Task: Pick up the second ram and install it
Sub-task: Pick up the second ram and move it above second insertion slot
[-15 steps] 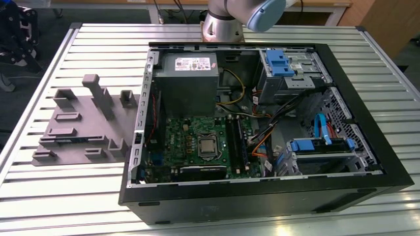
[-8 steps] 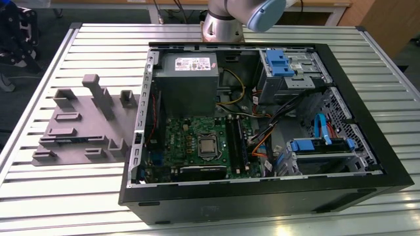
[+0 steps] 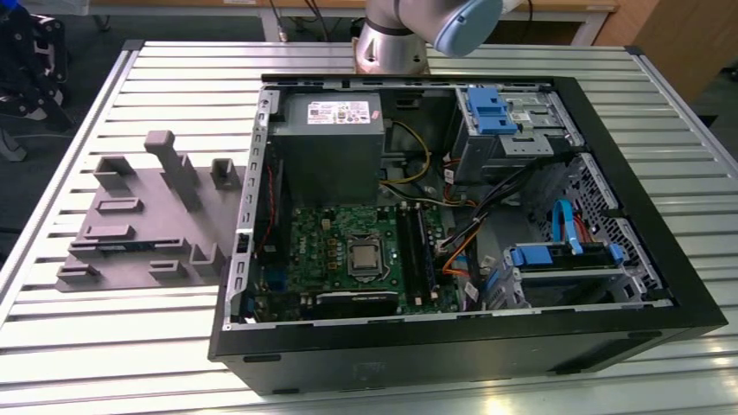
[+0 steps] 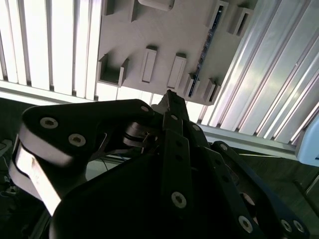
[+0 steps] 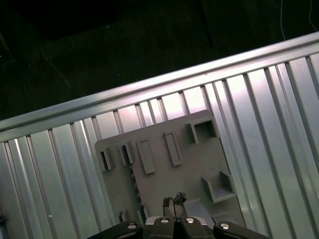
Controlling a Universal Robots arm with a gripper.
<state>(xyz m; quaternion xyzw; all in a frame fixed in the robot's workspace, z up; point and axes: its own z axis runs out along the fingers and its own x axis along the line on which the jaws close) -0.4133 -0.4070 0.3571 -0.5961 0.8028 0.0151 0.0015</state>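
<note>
I have the tool [image 5: 174, 201] hanging above the grey blocky plastic fixture plate [image 3: 138, 216], which lies flat on the slatted aluminium desk [image 3: 461, 60]. In both wrist views the black fingers [image 4: 169, 107] meet at their tips with nothing between them, so I read the tool as closed and empty.

The second ram [image 3: 116, 245], a thin dark memory stick with a bluish edge, sits on the fixture plate. In the second wrist view I see it [image 4: 203, 50] standing on its long edge, held between small grey posts, apart from the fingertips and below them. In the exterior view it is in the near part of the plate, well to the exterior view's left of the open black computer case [image 3: 461, 346].

Inside the case I can make out the green motherboard [image 3: 334, 251] with its bare silver processor [image 3: 365, 256], and the grey power supply [image 3: 328, 130] on the far side of the board. The arm's silver base [image 3: 390, 47] stands on the desk just beyond the far wall of the case.
</note>
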